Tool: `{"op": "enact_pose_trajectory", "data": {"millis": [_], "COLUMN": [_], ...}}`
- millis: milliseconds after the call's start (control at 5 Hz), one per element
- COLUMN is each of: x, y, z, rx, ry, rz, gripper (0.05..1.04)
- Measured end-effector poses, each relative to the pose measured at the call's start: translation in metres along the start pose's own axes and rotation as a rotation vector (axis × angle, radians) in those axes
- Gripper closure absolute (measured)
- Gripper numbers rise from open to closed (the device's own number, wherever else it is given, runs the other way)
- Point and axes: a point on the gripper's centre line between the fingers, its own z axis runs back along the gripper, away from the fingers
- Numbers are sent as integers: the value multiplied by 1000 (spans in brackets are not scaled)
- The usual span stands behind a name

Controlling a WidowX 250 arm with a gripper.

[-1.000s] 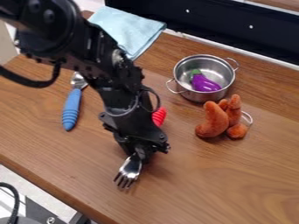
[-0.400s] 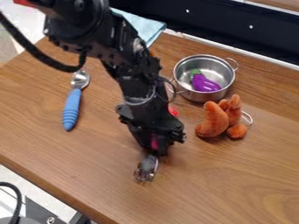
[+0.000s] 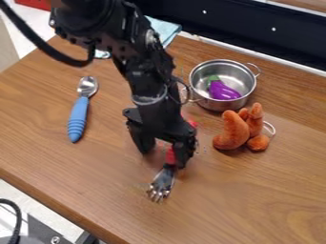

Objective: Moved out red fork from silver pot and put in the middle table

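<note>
I'm having the jaws stand open around the red handle of the fork point(image 3: 164, 179), near the middle of the frame. I'm judging that they're spreading wide so the fork is resting on the surface point(image 3: 261, 190) by itself, outside the silver pot point(image 3: 218, 105) at upper right, as the task is asking. Its metal head is gleaming dark grey, the tines pointing down and slightly left.

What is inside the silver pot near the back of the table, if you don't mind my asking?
A purple toy eggplant with a green cap lies in the silver pot. The bit of the pot's floor under the eggplant is covered and cannot be seen.
</note>
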Motion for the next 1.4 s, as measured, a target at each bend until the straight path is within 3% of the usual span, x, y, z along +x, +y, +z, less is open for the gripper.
{"op": "enact_pose_trajectory", "data": {"millis": [400, 600, 800, 1000, 1200, 1400], "x": [10, 18, 17, 18, 19, 22], "y": [6, 25, 38, 48, 31, -7], "z": [44, 57, 58, 54, 45, 37], "rx": [-71, -23, 35, 59, 65, 39], "ry": [-17, -35, -13, -16, -38, -51], "rz": [75, 146, 137, 134, 132, 129], "gripper": [83, 83, 83, 83, 83, 83]}}
